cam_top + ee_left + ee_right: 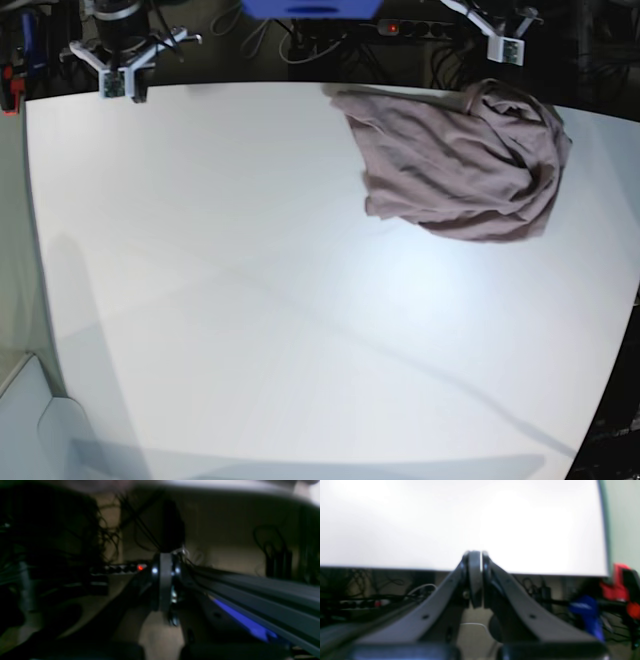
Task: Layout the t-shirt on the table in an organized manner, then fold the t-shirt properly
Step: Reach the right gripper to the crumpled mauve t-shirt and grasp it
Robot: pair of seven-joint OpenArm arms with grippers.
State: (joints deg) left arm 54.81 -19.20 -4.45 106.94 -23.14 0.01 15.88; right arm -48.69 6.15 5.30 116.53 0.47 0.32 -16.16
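Base view: t-shirt (462, 165) crumpled in a heap on tabletop (250, 300), just below left hand (497, 30), well apart from right hand (125, 62). Both hands clenched, grasping nothing, parked beyond tabletop's far edge.

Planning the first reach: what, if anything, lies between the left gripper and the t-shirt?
Nothing visible. The crumpled t-shirt lies on the table just in front of the left gripper.

We count one t-shirt (455, 165), one table (250, 330), and two arms, each with one wrist camera.
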